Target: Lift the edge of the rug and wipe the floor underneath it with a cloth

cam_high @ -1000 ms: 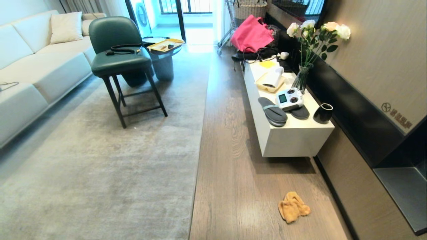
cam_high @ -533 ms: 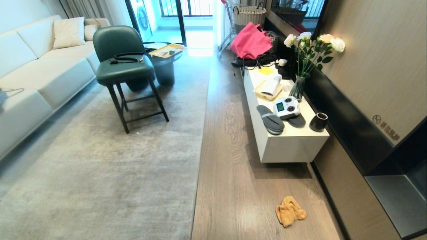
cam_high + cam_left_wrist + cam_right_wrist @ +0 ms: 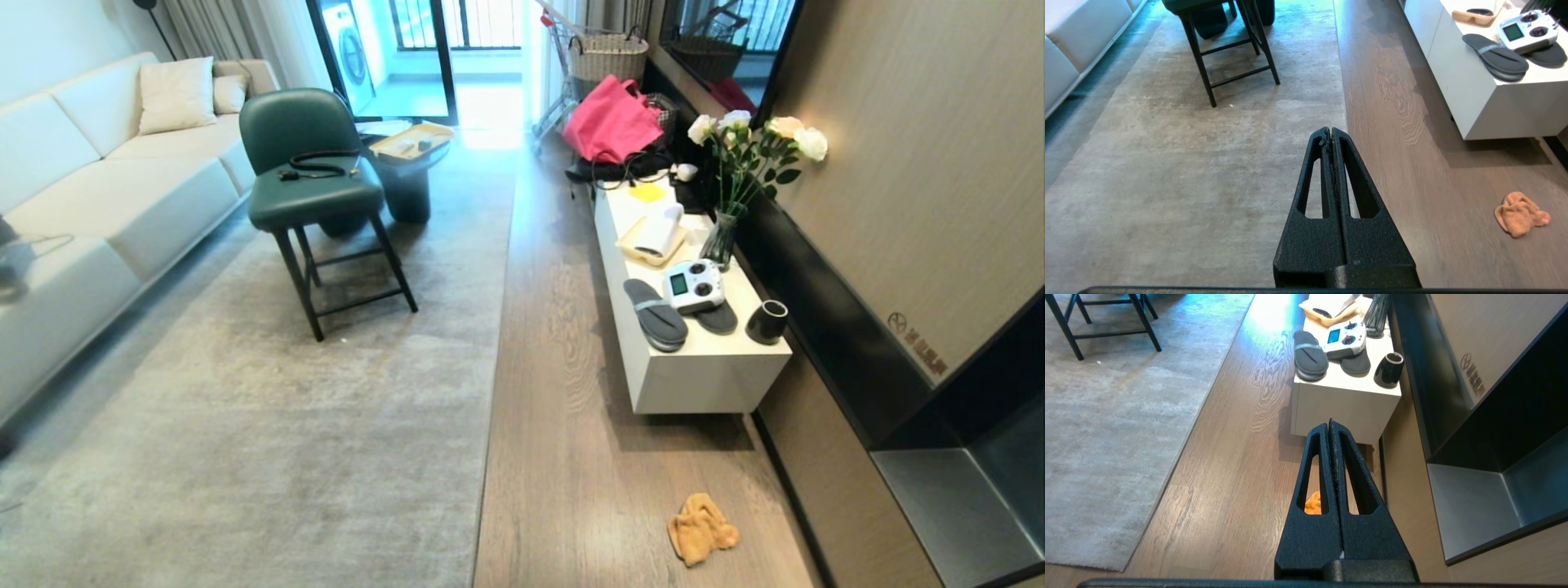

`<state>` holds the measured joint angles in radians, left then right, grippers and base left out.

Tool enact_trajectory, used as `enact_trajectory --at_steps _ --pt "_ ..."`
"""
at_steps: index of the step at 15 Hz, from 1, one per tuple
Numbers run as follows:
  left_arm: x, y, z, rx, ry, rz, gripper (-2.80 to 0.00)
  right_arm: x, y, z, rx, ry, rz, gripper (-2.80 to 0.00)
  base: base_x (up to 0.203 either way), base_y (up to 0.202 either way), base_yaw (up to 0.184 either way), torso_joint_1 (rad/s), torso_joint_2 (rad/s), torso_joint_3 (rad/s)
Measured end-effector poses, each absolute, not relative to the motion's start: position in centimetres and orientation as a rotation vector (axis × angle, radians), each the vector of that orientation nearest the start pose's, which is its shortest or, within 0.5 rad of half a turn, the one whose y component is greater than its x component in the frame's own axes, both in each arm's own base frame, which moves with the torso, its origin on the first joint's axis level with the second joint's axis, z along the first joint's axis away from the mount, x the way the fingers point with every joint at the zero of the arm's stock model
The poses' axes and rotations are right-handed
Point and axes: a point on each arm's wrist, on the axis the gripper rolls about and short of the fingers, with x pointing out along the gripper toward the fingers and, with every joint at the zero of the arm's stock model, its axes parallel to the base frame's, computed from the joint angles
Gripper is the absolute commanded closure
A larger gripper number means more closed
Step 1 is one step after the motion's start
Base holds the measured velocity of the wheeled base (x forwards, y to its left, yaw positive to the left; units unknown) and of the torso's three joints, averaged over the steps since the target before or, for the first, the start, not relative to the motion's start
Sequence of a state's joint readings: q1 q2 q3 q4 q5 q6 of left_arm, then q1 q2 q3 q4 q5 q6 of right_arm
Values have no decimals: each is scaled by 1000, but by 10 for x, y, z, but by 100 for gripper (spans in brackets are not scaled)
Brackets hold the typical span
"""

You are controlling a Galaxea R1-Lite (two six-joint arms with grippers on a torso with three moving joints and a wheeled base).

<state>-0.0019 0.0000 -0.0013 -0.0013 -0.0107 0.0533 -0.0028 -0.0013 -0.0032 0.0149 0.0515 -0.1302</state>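
The pale grey rug's edge (image 3: 492,392) runs straight from far to near down the middle of the head view, lying flat on the wood-plank floor (image 3: 571,457). The small orange cloth (image 3: 700,529) lies crumpled on the floor, right of the rug and near the low cabinet. Neither arm shows in the head view. My left gripper (image 3: 1329,130) is shut and empty, held high over the rug edge (image 3: 1340,81), with the cloth (image 3: 1519,213) far off to its side. My right gripper (image 3: 1329,424) is shut and empty above the floor. The cloth (image 3: 1313,504) peeks through its finger slot. The rug's corner (image 3: 1122,567) shows nearby.
A white low cabinet (image 3: 702,376) stands right of the floor strip, bearing slippers, a remote controller, a black cup and a flower vase. A green chair (image 3: 314,196) stands on the rug, with a sofa (image 3: 98,188) to the left. A dark wall niche (image 3: 955,490) opens at the right.
The whole head view has shifted: the camera has moved and takes in more of the far room. The cloth, rug and furniture lie as before.
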Motion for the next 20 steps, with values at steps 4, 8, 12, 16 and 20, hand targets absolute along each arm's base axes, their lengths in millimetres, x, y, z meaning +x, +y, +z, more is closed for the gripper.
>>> enact_trajectory --at_steps 4,8,12,16,20 --pt "-23 0 76 53 -3 -11 0 -23 1 75 -132 6 50 0 0 0 0 200 -491 -299" --pt "-23 0 76 53 -3 -11 0 -23 1 75 -131 7 50 0 0 0 0 155 -367 -213" --pt "-23 0 76 54 -3 -12 0 -23 1 75 -131 8 49 0 0 0 0 147 -338 -196" --pt "-23 0 76 53 -3 -12 0 -23 1 75 -129 8 50 0 0 0 0 145 -328 -186" --pt "-23 0 76 53 -3 -11 0 -23 1 75 -129 8 50 0 0 0 0 147 -333 -183"
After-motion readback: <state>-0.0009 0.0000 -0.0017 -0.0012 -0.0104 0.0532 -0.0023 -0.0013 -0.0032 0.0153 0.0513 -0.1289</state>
